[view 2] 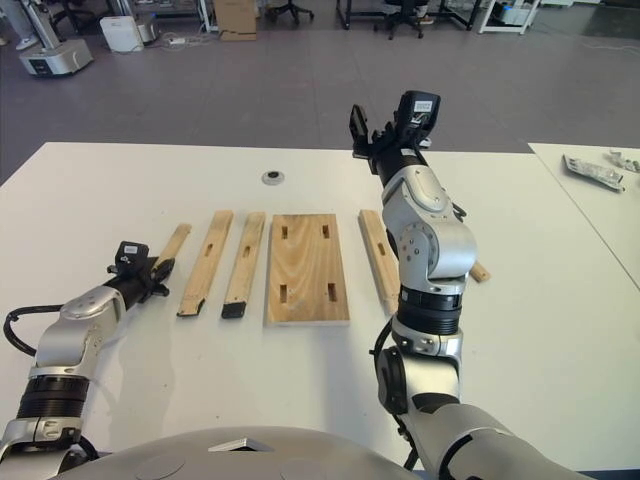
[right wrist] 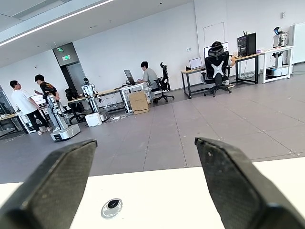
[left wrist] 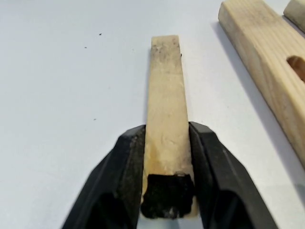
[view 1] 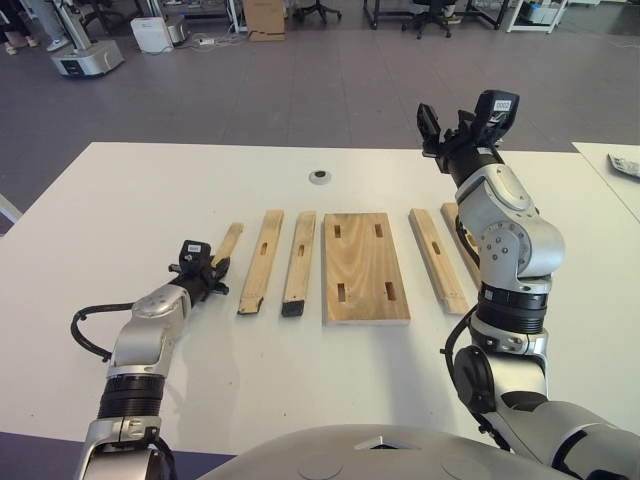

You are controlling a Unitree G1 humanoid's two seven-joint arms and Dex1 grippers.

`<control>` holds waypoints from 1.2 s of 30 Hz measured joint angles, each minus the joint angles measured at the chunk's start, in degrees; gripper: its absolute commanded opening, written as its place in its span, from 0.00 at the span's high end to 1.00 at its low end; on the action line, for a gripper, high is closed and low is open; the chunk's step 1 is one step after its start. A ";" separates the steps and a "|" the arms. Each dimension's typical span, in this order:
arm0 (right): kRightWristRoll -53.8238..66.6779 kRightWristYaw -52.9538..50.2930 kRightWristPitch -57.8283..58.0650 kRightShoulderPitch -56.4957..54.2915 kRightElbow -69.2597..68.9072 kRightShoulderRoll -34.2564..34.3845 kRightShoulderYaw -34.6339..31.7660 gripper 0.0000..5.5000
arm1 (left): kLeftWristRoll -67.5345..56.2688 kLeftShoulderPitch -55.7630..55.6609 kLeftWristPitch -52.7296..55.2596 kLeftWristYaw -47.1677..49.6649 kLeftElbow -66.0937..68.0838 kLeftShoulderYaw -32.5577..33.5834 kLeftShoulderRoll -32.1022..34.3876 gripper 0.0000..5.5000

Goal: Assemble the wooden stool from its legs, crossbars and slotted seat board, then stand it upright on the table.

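1. The left gripper (left wrist: 167, 138) sits low on the desk (view 1: 150, 180), over on the left side. It's clamped on the near end of the thin crossbar (left wrist: 166, 90), with a finger (left wrist: 131, 157) pressed against each long side. The crossbar is lying flat on the desk.
2. Just right of the crossbar there's a slotted stick (view 1: 262, 260), then a second slotted stick (view 1: 300, 262). They're side by side and flat, and both have dark near ends.
3. The seat board (view 1: 365, 265) lies flat in the middle of the desk with its four slots facing up. It's close to the second slotted stick but not touching it.
4. Right of the board is a third stick (view 1: 438, 258). Beyond that is a fourth piece (view 1: 450, 215), partly hidden behind the right arm.
5. The right gripper (view 1: 447, 125) is held up in the air over the far edge of the desk. Its fingers are spread wide with nothing between them.
6. A small round grommet (view 1: 320, 177) sits in the desk beyond the board.
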 measured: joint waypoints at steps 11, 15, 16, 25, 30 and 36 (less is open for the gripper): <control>3.53 0.08 1.72 -0.02 0.05 1.10 -2.49 0.30 | -1.25 -2.54 -7.51 0.35 -2.02 6.73 0.98 0.77; 21.70 0.99 6.94 -2.50 -0.91 7.24 -8.58 0.30 | -4.57 -12.20 -12.34 -0.44 -13.10 8.14 0.76 0.77; 28.38 0.49 8.48 -3.75 -1.04 8.82 -10.56 0.30 | -5.60 -12.89 -12.15 -1.10 -15.83 6.67 -0.13 0.77; 53.27 -6.27 12.47 -7.65 0.86 11.02 -9.40 0.30 | -7.91 -17.42 -7.32 -3.21 -25.73 -7.37 -7.59 0.77; 55.09 -7.34 11.58 -7.68 2.20 9.73 -7.44 0.30 | -7.92 -17.77 -6.41 -2.72 -26.29 -8.65 -9.11 0.77; 55.61 -7.74 9.90 -7.70 3.96 7.76 -5.99 0.30 | -8.06 -17.65 -6.12 -2.49 -28.37 -9.81 -10.64 0.77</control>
